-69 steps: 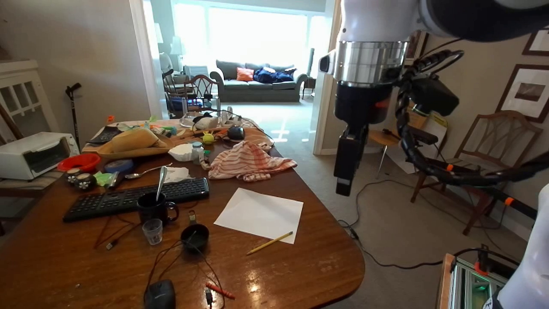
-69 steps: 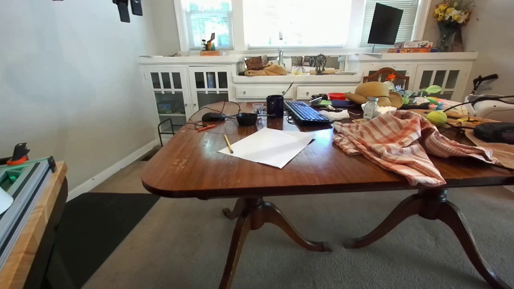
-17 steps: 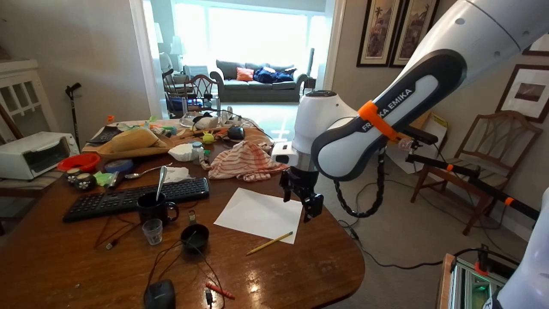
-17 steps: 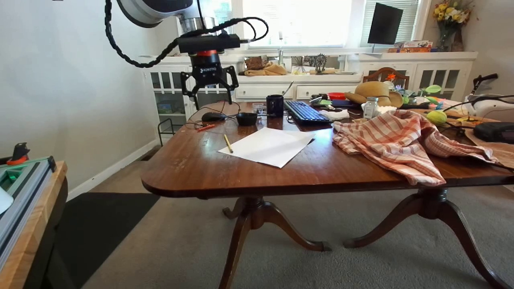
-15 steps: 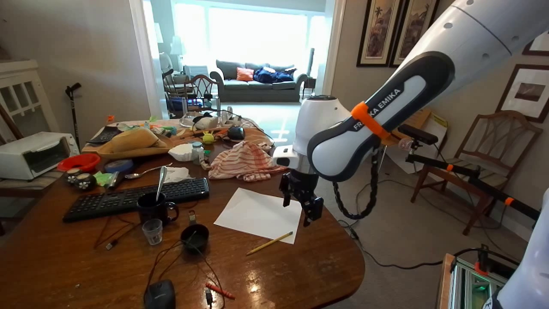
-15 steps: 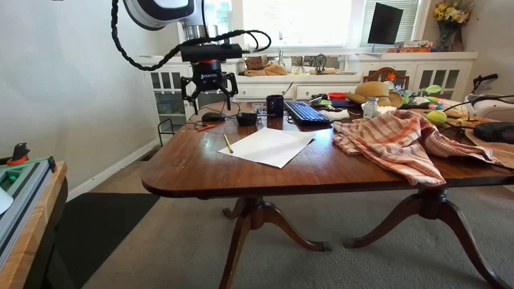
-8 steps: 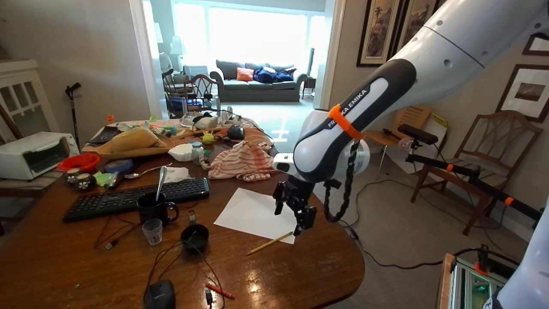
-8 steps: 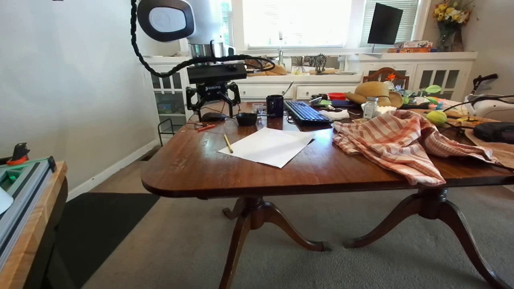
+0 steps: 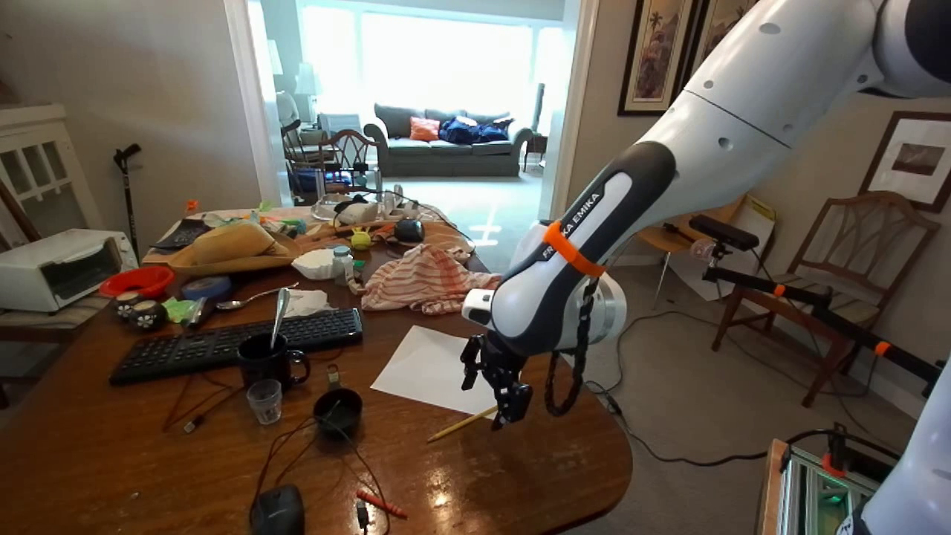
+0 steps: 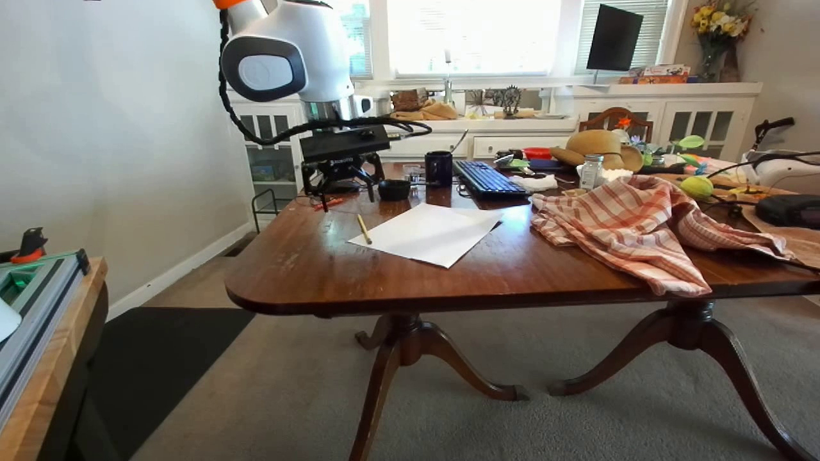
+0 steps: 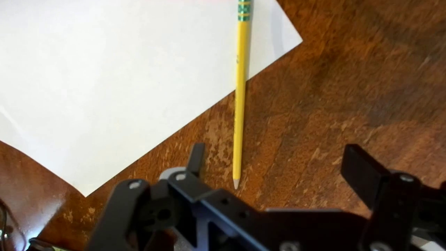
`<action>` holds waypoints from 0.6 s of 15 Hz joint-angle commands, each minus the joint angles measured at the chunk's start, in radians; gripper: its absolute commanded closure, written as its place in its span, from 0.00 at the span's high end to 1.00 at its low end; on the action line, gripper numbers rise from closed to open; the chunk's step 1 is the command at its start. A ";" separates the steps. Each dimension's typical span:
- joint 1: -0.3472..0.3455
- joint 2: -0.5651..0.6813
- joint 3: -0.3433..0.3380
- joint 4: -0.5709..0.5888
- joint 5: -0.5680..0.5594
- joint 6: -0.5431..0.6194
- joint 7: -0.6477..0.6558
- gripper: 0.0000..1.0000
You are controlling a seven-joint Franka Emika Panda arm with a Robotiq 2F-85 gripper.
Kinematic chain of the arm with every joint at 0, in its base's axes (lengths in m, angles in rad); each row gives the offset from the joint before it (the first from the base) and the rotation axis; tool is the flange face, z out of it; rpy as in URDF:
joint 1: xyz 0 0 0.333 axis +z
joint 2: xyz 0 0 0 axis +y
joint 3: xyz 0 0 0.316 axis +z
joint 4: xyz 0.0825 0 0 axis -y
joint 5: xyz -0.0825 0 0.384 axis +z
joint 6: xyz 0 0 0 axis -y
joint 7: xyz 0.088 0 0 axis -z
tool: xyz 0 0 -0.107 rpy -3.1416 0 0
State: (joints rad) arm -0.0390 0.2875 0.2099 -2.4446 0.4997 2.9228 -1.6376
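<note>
The yellow pencil [image 11: 239, 115] lies lower than my pincer [image 11: 275, 146] and mostly ahead of it, partly on the white paper [image 11: 122, 76], partly on the wooden table [image 11: 313, 115]. Its sharpened tip points back toward me and, in the wrist view, shows between my 2 fingers [image 11: 364, 172], which stand wide apart. Its long axis runs crosswise to the line between the 2 fingertips. The eraser is cut off there; in an exterior view 1 finger [image 9: 514, 403] hides it. Farther from me stands 1 small black pot [image 9: 345, 427].
</note>
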 commanded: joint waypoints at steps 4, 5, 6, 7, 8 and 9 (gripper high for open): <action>0.000 0.007 0.000 0.005 0.000 0.002 0.001 1.00; 0.000 0.007 0.000 0.005 0.000 0.002 0.001 1.00; -0.041 0.032 0.041 0.028 0.053 0.002 -0.055 1.00; -0.075 0.052 0.076 0.054 0.105 -0.015 -0.079 1.00; -0.085 0.072 0.087 0.064 0.125 0.022 -0.092 1.00; -0.117 0.088 0.116 0.086 0.162 0.000 -0.123 1.00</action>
State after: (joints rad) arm -0.0793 0.3089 0.2548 -2.4210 0.5635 2.9244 -1.6669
